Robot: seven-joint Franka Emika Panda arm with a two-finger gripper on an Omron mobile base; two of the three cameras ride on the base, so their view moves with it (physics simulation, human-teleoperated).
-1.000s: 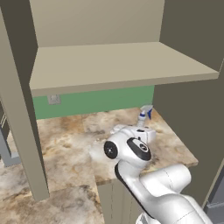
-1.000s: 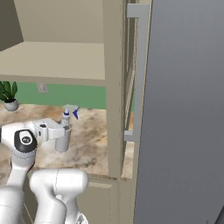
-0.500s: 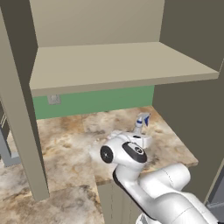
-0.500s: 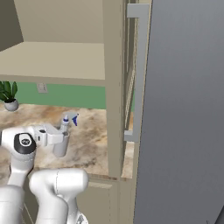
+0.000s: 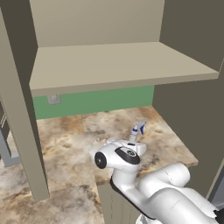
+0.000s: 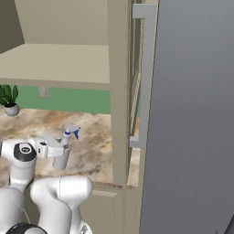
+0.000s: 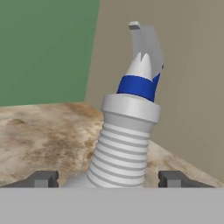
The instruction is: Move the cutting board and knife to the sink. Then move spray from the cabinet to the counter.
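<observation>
Spray [image 7: 131, 109] stands between gripper [image 7: 107, 179] fingertips, near counter [image 5: 70, 144] front edge.

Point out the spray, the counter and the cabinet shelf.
spray [image 7: 131, 127]: hand view, ribbed neck under the collar.
counter [image 5: 70, 140]: left base view, bare marble left of the arm.
cabinet shelf [image 5: 109, 65]: left base view, flat top surface.

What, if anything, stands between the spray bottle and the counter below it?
Nothing visible does. The spray sits between the jaws of the gripper, and the counter beneath it is bare marble.
</observation>
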